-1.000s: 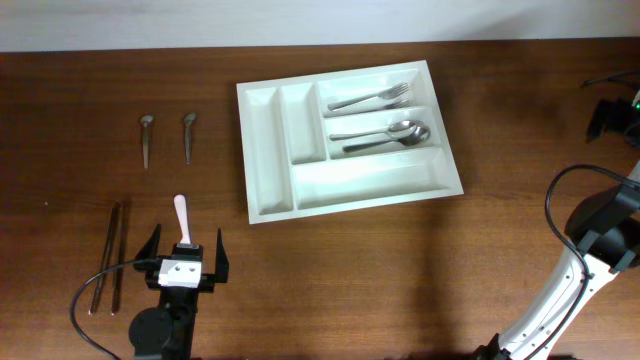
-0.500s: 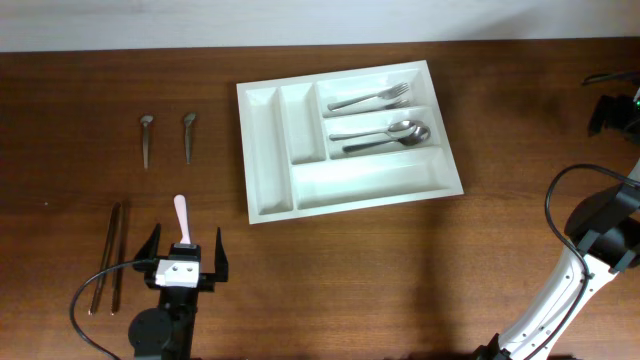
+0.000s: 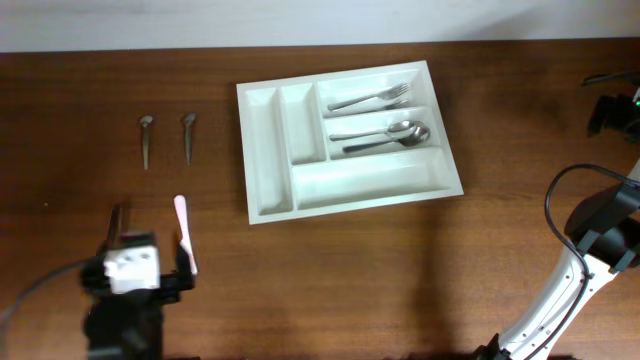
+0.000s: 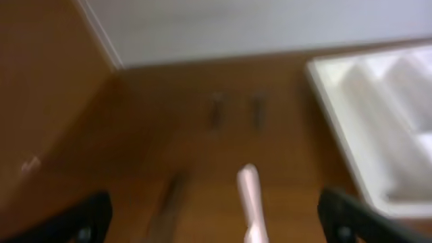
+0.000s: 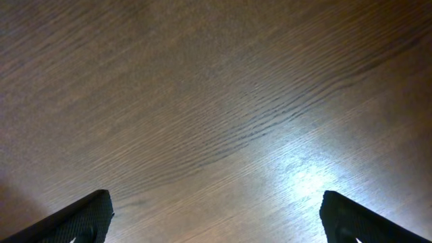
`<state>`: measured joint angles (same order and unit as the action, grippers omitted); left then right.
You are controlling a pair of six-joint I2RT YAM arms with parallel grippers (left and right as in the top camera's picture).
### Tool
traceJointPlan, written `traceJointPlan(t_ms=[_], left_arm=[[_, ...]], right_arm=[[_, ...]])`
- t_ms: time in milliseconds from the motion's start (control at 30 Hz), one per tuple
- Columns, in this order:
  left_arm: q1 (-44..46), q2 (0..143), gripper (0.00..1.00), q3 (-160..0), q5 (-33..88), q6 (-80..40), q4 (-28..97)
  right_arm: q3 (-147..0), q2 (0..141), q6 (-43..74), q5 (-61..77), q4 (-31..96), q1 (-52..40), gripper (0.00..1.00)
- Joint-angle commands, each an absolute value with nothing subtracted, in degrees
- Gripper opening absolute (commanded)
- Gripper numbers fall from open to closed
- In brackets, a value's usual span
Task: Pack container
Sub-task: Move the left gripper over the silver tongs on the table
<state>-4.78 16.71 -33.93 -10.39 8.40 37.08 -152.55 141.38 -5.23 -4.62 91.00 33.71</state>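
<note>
The white container (image 3: 270,150) lies at the table's middle back, with a fork (image 3: 370,98) and two spoons (image 3: 385,135) in its long compartments. A pink-handled utensil (image 3: 183,230) lies on the wood at the front left. My left gripper (image 3: 138,238), blurred by motion, stands open just left of it. In the left wrist view the pink handle (image 4: 250,199) sits right of centre between the wide-apart fingers of the left gripper (image 4: 216,223), touching neither. The container's edge (image 4: 337,108) shows at the right. My right gripper (image 5: 216,219) is open over bare wood.
Two small metal spoons (image 3: 146,140) (image 3: 188,137) lie at the back left. A pair of dark sticks (image 3: 115,215) is partly hidden under my left arm. The right arm (image 3: 595,235) stands at the far right edge, with a black cable looping beside it.
My left arm has swung to the left, off the pink-handled utensil and over the dark sticks. The utensil now lies fully uncovered. The right arm has not moved.
</note>
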Motion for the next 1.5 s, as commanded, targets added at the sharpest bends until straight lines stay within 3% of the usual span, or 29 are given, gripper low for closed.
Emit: traceJointPlan(t_ms=[0,133,233,467,633,933,1200,1467], left_arm=[[-7.18,28.27,0.99,-49.17,-21.61,10.57,48.34],[-10.83,44.29,0.99,-65.49,-28.69,10.85,67.09],[-12.71,53.10,0.99,-71.75,-29.67,11.46,72.12],[-12.97,66.13,0.99,-72.97,-27.81,11.40,72.90],[-12.97,73.82,0.99,-72.97,-15.16,11.25,70.70],[-16.27,89.80,0.99,-72.97,-18.57,11.29,64.88],[-23.07,93.32,0.99,-72.97,-0.05,15.25,61.34],[-29.63,93.34,0.99,-72.90,-6.44,18.33,59.02]], right_arm=[[-152.14,141.16,-5.76,-4.27,90.98,33.82,0.99],[-152.14,141.16,-5.76,-4.27,90.98,33.82,0.99],[-152.14,141.16,-5.76,-4.27,90.98,33.82,0.99],[-152.14,141.16,-5.76,-4.27,90.98,33.82,0.99],[-152.14,141.16,-5.76,-4.27,90.98,33.82,0.99],[-152.14,141.16,-5.76,-4.27,90.98,33.82,0.98],[-152.14,141.16,-5.76,-4.27,90.98,33.82,0.99],[-152.14,141.16,-5.76,-4.27,90.98,33.82,0.99]])
